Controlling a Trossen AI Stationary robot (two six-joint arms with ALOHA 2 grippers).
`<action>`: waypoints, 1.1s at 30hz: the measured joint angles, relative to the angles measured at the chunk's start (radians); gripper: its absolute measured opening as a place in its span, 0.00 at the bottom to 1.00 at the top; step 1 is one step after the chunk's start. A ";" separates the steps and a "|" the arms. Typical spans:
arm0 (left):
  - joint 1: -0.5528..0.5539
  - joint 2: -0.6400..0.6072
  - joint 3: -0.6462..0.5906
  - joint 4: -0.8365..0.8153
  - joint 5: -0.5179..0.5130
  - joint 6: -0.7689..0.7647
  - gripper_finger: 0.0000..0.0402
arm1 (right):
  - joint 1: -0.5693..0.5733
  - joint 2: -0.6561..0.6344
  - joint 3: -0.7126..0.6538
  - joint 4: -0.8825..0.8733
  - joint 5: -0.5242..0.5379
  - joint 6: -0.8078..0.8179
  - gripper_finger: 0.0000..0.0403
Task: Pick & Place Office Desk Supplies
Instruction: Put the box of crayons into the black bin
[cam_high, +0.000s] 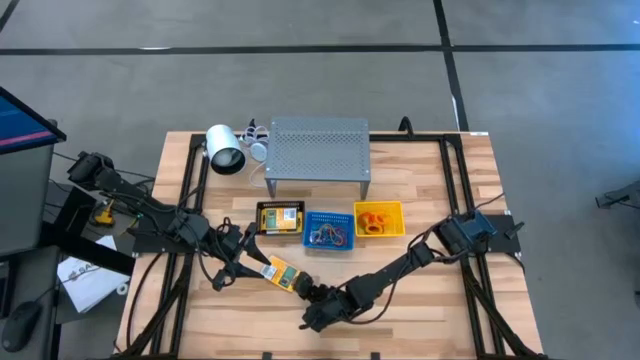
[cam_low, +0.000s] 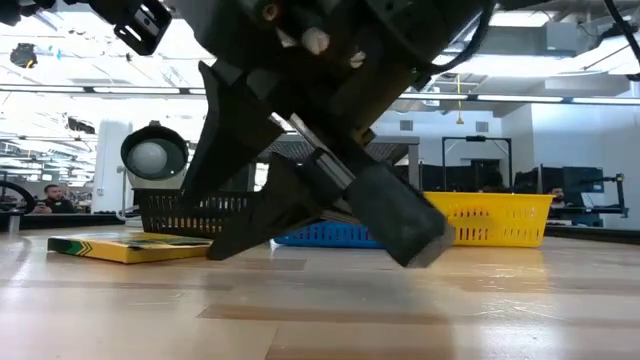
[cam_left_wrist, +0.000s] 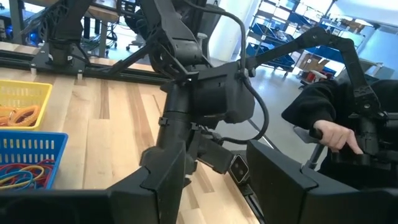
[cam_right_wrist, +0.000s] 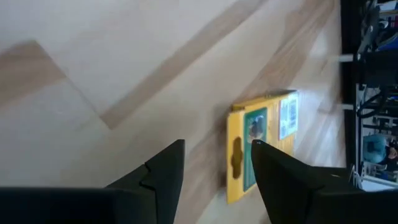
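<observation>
A: Crayon pack (cam_high: 281, 271) lies flat on the table (cam_high: 430, 300), at six o'clock from the black basket (cam_high: 279, 219).

B: And the right gripper (cam_high: 312, 297)?

A: At the pack's three o'clock end, low over the wood, fingers (cam_right_wrist: 163, 171) parted, pack (cam_right_wrist: 261, 140) just ahead, nothing held.

B: Left gripper (cam_high: 243, 262)?

A: At the pack's nine o'clock end, fingers (cam_left_wrist: 163, 180) apart, empty. Bands sit in the blue basket (cam_high: 328, 230) and the yellow basket (cam_high: 379, 219).

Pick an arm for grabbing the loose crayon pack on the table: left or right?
Right, probably. Its end effector is open, aimed at the crayon pack. The left end effector sits just beside it too, but points past it.
</observation>
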 joint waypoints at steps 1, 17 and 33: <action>0.000 0.000 0.000 0.000 0.000 0.000 0.42 | -0.002 0.000 0.000 0.002 -0.004 -0.001 0.45; 0.000 0.000 0.000 -0.007 0.005 0.000 0.42 | -0.048 0.000 0.000 0.051 -0.050 -0.055 0.48; 0.000 0.000 0.000 -0.017 0.004 0.000 0.42 | -0.077 0.000 0.000 0.058 -0.072 -0.108 0.48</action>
